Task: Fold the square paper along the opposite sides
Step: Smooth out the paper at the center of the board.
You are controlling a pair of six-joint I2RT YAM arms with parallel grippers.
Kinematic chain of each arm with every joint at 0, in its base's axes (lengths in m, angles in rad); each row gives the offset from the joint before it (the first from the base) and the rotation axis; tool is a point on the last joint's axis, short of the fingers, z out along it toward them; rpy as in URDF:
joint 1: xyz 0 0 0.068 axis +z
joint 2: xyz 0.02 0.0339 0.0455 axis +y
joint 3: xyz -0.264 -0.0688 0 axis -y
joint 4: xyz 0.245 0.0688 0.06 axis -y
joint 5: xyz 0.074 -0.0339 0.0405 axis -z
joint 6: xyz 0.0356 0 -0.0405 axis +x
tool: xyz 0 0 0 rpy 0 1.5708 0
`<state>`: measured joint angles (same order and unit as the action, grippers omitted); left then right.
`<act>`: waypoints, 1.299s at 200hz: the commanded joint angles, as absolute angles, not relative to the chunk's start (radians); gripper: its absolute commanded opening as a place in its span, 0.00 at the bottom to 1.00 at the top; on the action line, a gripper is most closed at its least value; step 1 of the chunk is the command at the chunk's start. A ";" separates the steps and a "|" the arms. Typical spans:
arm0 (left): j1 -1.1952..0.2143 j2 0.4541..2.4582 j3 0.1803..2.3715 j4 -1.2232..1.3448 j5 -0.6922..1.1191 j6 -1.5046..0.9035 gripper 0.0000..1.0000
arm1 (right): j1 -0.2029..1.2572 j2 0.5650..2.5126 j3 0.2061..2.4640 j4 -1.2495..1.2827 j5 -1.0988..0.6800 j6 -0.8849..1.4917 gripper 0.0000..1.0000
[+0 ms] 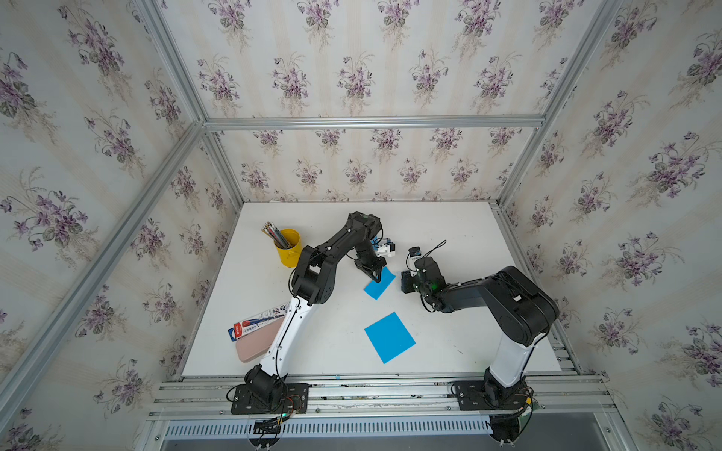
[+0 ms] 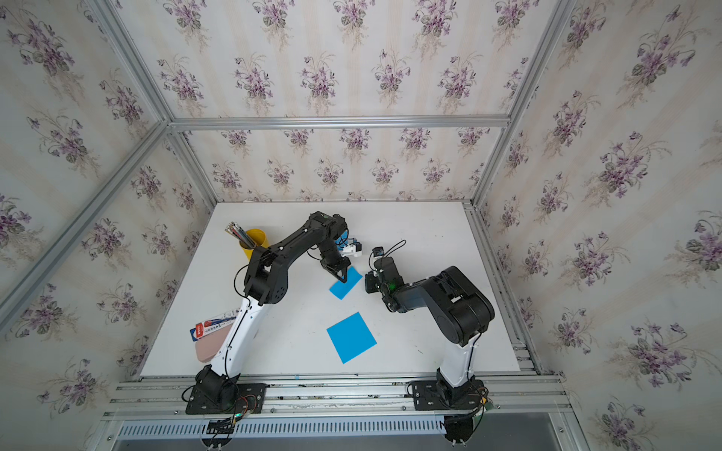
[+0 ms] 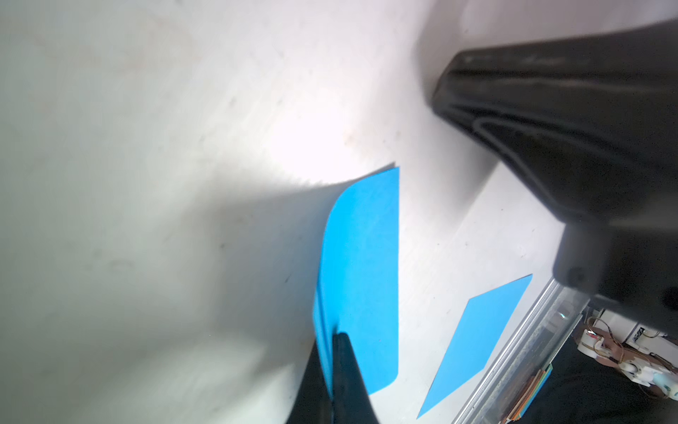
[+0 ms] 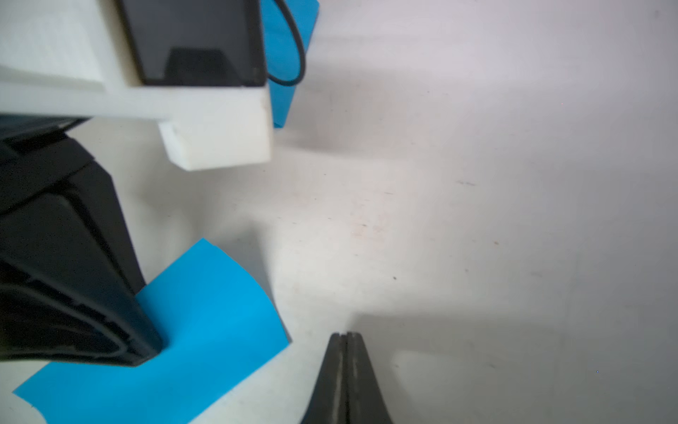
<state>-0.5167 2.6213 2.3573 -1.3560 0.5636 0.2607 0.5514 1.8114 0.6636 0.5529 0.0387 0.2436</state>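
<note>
In both top views my left pincer (image 1: 377, 278) comes down on one edge of a blue paper (image 1: 381, 289) near the middle of the counter (image 1: 449, 234). From up there my own fingers hide whether I have hold of it. My left wrist view settles that: the pincer (image 3: 335, 341) is clenched on the paper (image 3: 363, 275), with two blue layers pinched between the tips.

My right pincer (image 4: 346, 334) is hard to read from above. Its wrist view shows both fingers pressed together with nothing between them, over bare counter just beside the paper (image 4: 205, 319) and not touching it.

Only the top views take in the yellow cup (image 1: 290, 250) of pencils. They also show the pen packet (image 1: 256, 324), which lies partly over a pink case (image 1: 254, 345) by my left arm.

The paper is doubled over into a rectangle but not creased flat. Its upper layer bows in a soft curve. A second blue square (image 1: 389, 337) lies flat and unfolded nearer my bases, apart from the folded one.
</note>
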 commanded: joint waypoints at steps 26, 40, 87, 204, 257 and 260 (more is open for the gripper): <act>-0.520 2.611 2.364 -1.355 0.537 0.250 0.00 | 0.561 1.691 0.591 0.622 -0.020 0.140 0.00; -0.520 2.612 2.363 -1.353 0.544 0.247 0.00 | 0.603 1.657 0.554 0.698 -0.044 0.075 0.00; -0.519 2.621 2.357 -1.355 0.526 0.250 0.00 | 0.745 1.743 0.616 0.733 -0.093 -0.002 0.00; -0.519 2.628 2.374 -1.359 0.503 0.251 0.00 | 0.810 1.873 0.667 0.624 -0.055 0.020 0.00; -0.517 2.629 2.373 -1.356 0.499 0.252 0.00 | 0.837 1.799 0.585 0.586 -0.028 0.067 0.00; -0.517 2.629 2.371 -1.355 0.500 0.252 0.00 | 0.837 1.795 0.579 0.585 -0.027 0.070 0.00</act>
<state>-0.5182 2.6244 2.3699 -1.3602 0.5385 0.2504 0.8288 1.8236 0.6151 0.6582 -0.0414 0.0322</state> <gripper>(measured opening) 0.060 0.065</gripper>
